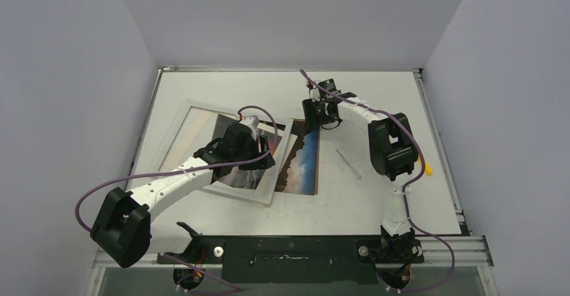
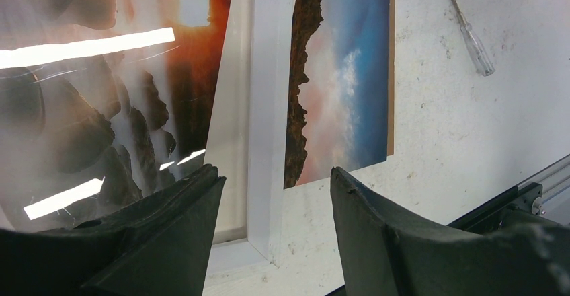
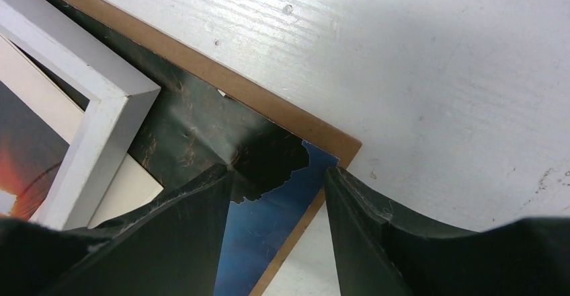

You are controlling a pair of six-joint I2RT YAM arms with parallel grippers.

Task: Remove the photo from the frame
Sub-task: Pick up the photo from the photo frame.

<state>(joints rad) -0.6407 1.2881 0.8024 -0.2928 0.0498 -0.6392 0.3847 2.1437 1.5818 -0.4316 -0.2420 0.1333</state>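
You're in a robot lab test cell, not a home or shop. Plain pale panels box the counter in on three sides, with no furniture or decor in sight. The counter top is bare white and scuffed. An aluminium extrusion rail and a black mounting plate run along the near edge, and the left arm and right arm are bolted there. A loose purple cable trails off the rig.

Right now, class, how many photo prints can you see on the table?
2: an orange-glow photo within the frame, and a blue-sky print on the board right of it. Others may be hidden underneath.
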